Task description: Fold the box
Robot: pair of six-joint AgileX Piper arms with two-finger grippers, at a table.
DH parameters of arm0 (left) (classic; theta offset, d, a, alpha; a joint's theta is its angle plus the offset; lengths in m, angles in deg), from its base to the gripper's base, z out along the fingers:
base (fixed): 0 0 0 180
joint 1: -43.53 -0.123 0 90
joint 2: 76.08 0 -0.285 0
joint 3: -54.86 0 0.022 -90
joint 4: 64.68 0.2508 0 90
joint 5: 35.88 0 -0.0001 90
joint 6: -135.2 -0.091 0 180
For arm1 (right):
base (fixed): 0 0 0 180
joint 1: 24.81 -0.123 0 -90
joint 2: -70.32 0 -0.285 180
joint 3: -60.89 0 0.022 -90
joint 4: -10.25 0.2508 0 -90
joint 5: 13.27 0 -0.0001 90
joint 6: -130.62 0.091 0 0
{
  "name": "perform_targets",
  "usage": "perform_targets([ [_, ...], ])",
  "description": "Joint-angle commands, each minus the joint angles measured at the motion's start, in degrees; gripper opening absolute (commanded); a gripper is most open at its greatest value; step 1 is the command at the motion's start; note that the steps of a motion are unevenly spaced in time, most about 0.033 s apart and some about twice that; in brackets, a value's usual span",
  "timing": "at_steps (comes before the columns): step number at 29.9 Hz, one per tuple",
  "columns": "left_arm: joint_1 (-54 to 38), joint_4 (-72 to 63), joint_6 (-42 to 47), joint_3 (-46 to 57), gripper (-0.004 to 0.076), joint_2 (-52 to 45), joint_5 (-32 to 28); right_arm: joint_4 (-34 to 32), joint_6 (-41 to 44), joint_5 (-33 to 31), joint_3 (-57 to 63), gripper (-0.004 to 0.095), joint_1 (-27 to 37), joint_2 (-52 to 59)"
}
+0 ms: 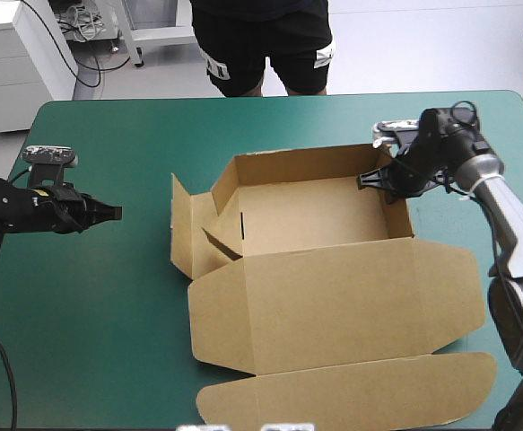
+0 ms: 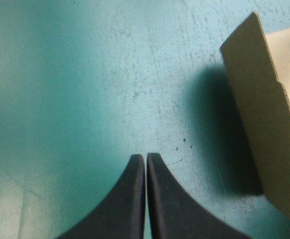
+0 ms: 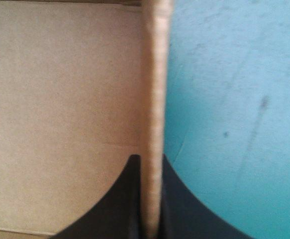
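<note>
The brown cardboard box [image 1: 315, 224] is sitting mid-way across the teal-green table cover [image 1: 91, 305], lid flat toward the near edge. The black-fingered right gripper [image 3: 151, 159] is clamping its right wall. The left gripper [image 2: 145, 156], fingers together, is hovering left of it, apart.

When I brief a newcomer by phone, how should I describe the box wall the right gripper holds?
On the teal-green table sits a brown box, tray far, lid flat nearer. It's the tray's right wall, upright, the only one pinched by the right gripper.
</note>
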State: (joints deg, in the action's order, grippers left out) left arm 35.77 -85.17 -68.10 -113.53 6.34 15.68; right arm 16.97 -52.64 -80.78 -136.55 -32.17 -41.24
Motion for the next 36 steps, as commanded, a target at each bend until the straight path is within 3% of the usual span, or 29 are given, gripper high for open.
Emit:
perform_targets([
  [1, -0.2, -1.9, 0.4, -1.7, -0.0005, -1.4, -2.6, 7.0, -4.3, 0.6, -1.5, -0.0021, 4.5, 7.9],
  [4, -0.2, -3.1, 0.4, -1.7, 0.0029, -1.4, -2.7, 9.8, -6.2, 0.6, -1.5, -0.0021, 7.4, 11.4],
  [7, -0.2, -4.4, 0.4, -1.7, 0.0123, -1.4, -2.7, 10.1, -6.7, 0.5, -1.5, -0.0021, 9.0, 14.1],
  [14, -0.2, -10.2, 0.4, -1.7, 0.0591, -0.2, -2.8, 12.2, -7.6, 0.5, -1.5, -0.0022, 10.0, 17.4],
  [16, -0.2, -12.1, 0.4, -1.7, 0.0661, 0.4, -2.8, 13.2, -7.7, 0.5, -1.5, -0.0022, 10.0, 18.1],
  [36, -0.2, -30.4, -3.4, -1.7, 0.0652, 2.2, -0.1, 20.4, -9.4, 0.5, -1.5, -0.002, 10.0, 18.2],
])
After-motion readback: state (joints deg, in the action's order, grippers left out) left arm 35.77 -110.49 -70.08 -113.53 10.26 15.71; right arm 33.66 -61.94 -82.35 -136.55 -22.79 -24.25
